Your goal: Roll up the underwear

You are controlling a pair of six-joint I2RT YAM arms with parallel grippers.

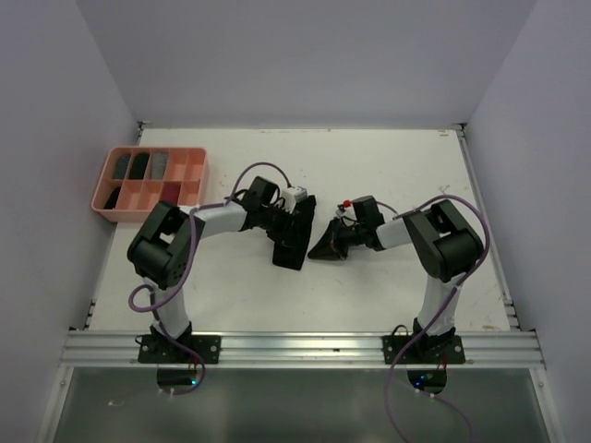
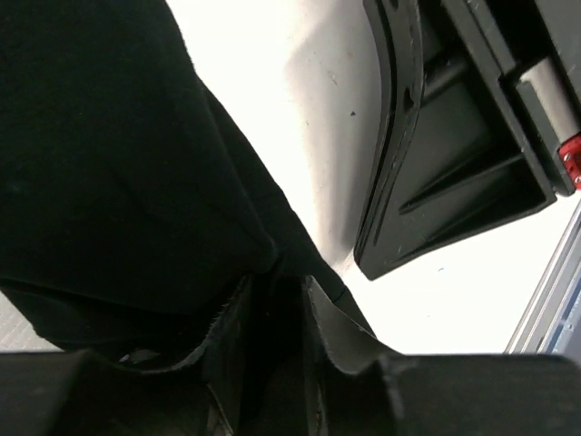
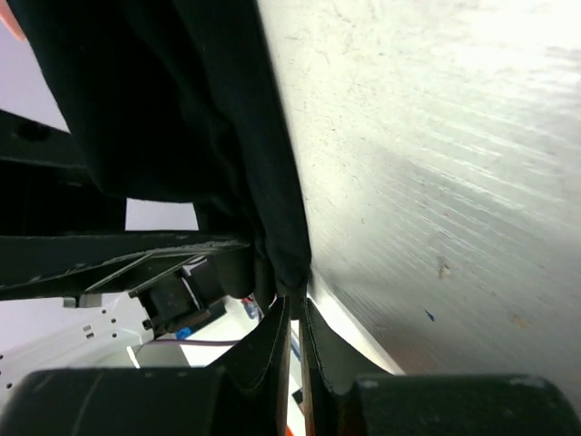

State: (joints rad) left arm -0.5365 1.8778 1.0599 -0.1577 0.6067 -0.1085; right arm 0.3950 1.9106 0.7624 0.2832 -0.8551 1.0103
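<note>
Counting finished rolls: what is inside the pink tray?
The tray holds several small dark bundles in its left compartments, too small to identify; anything beneath them is covered.

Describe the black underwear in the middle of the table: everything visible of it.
The plain black cloth underwear looks soft and matte, with no print showing. It sits mid-table between the two arms, bunched into a long folded strip. The left gripper pinches one edge between its fingers, and the right gripper is closed beside the cloth. Its lower part appears to rest on the white table.
</note>
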